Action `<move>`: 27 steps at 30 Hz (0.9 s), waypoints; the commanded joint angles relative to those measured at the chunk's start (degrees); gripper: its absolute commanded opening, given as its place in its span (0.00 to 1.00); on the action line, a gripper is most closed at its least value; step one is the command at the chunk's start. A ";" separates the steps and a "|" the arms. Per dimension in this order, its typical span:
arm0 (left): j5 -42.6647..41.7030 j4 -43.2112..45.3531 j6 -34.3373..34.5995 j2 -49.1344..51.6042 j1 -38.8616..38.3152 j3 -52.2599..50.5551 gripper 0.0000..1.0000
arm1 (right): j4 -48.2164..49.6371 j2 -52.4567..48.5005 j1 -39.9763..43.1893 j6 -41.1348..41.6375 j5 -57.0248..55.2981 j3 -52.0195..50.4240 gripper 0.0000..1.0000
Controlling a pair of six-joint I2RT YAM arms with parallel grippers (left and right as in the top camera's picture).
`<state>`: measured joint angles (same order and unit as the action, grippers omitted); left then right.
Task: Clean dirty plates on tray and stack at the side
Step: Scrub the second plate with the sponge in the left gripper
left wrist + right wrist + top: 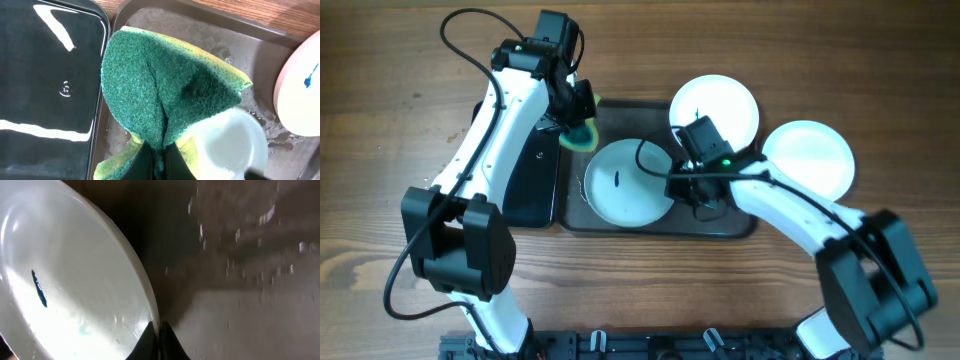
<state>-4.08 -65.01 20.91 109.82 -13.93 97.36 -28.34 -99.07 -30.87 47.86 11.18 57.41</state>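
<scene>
A white plate [623, 182] with a blue smear lies in the dark grey tray [740, 222]. My right gripper [690, 193] is shut on its right rim; the wrist view shows the rim [150, 305] pinched between the black fingers [172, 347], above the wet tray floor [240, 290]. My left gripper [577, 122] is shut on a folded green and yellow sponge [582, 137] over the tray's back left corner. In the left wrist view the sponge [165, 85] fills the middle, and the plate at the tray's back right corner sits at the right. A second plate [715, 108] overlaps the tray's back right corner. A third plate [808, 158] rests on the table to the right.
A narrower glossy black tray [532, 175] lies against the grey tray's left side, under my left arm; it is seen as the black tray [45, 75] in the left wrist view. A blurred white round shape [230, 145] shows close to the left fingers. Wooden table surrounds everything.
</scene>
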 commanded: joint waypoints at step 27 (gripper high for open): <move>-1.62 20.20 3.58 2.56 -8.79 -20.48 0.04 | 5.22 -7.13 -0.09 1.60 -2.60 4.11 0.04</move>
<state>-5.02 -45.82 23.53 110.04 -22.87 77.49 -23.46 -105.47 -30.87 50.68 7.75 60.38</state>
